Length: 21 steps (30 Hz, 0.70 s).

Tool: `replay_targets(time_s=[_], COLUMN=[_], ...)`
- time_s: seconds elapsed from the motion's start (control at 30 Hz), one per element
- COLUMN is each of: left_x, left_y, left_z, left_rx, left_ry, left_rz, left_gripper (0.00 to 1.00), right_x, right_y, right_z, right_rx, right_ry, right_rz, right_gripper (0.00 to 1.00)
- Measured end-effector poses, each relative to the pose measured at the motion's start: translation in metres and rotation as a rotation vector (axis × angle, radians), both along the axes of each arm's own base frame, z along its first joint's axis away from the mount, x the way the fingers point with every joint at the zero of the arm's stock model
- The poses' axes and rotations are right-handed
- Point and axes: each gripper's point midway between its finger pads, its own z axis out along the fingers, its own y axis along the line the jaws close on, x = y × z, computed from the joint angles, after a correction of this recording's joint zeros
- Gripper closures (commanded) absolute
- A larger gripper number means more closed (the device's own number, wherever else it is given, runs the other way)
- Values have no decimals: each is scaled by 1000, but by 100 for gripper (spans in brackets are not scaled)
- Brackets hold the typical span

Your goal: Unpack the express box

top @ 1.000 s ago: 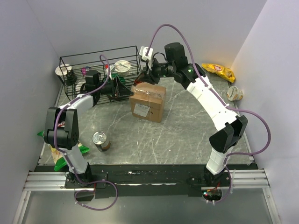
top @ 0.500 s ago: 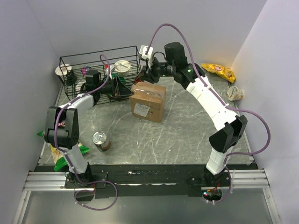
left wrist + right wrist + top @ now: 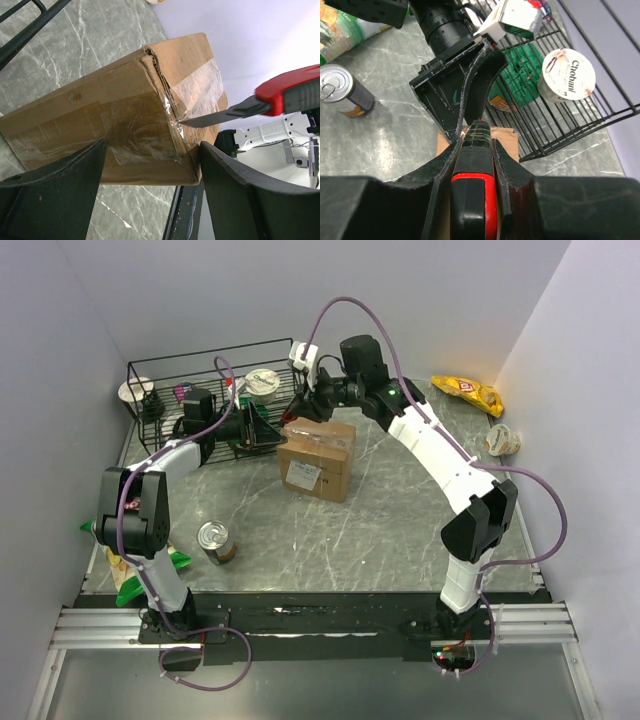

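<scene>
On the grey marble bench, a black wire basket far left holds a white yogurt cup. The brown cardboard express box sits mid-bench. The left gripper gapes wide beside it; the right gripper clamps a red knife.

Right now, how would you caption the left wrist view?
The knife tip at the taped box edge, framed by the open left gripper.

The knife in the right claw hides most of the express box just ahead of it, and past the left claw that knife's red handle is cut off by the picture's edge.
</scene>
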Motion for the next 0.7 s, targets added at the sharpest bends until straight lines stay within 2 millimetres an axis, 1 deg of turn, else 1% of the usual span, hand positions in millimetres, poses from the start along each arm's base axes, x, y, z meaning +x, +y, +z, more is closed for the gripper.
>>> replay_targets(time_s=[0.1, 0.47, 0.7], left_x=[0, 0, 1], left_y=[0, 0, 0], left_z=[0, 0, 0], left_rx=[0, 1, 1], left_ry=[0, 3, 3], left_rz=[0, 1, 0], left_gripper=[20, 20, 20], right_x=[2, 3, 3], right_y=[2, 2, -1], right_z=[-5, -4, -1], right_rx=[-6, -14, -20], right_ry=[7, -2, -5], right_rz=[0, -12, -25], right_gripper=[100, 100, 100])
